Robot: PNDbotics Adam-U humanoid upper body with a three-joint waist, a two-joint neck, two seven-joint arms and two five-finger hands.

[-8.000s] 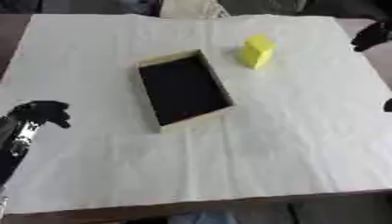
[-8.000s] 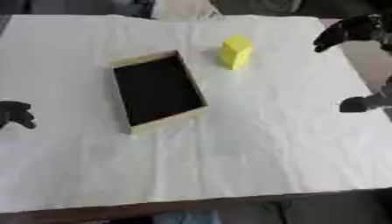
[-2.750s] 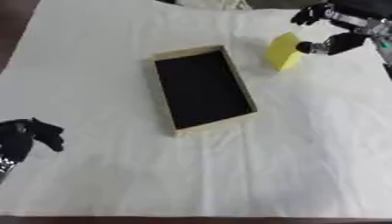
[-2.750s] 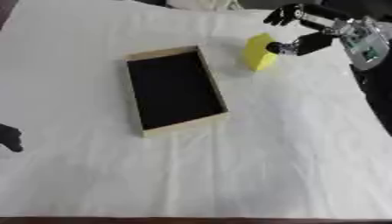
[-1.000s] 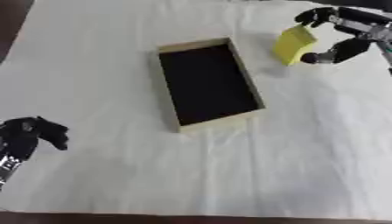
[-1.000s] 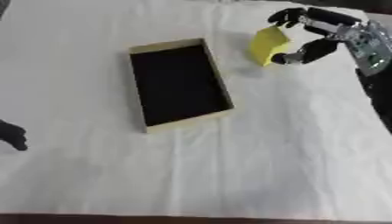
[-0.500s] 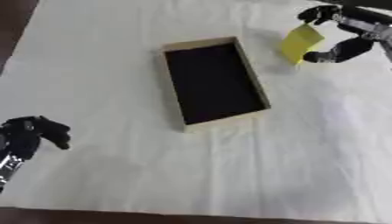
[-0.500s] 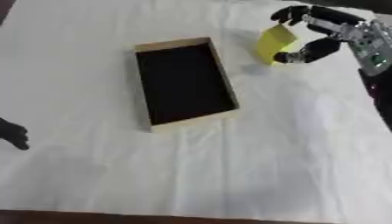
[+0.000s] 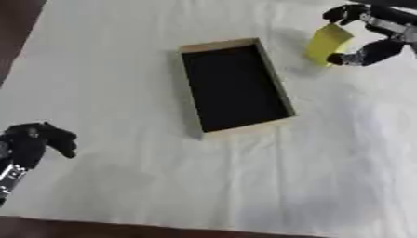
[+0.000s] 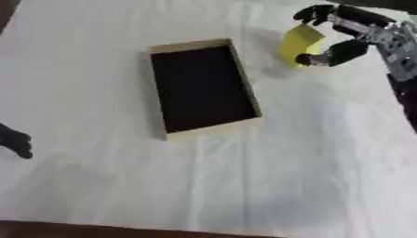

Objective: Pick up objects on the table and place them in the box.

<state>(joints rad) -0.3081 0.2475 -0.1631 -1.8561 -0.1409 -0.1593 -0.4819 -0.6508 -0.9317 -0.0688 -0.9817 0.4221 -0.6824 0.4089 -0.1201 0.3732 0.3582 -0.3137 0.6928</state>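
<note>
Your right hand (image 10: 338, 32) is clamped on the yellow rectangular block (image 10: 298, 42), lifted off the white-clothed tabletop (image 9: 326, 153). Carry step: the open tan shallow box with black inside (image 9: 234, 87) lies to that hand's left, so swing across, then release. Left hand (image 9: 32, 142) idles curled, holding nothing.

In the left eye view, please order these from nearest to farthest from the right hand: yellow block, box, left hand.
1. Yellow block: held in the right hand, top right.
2. Box: centre, to the hand's left.
3. Left hand: lower left corner.
</note>
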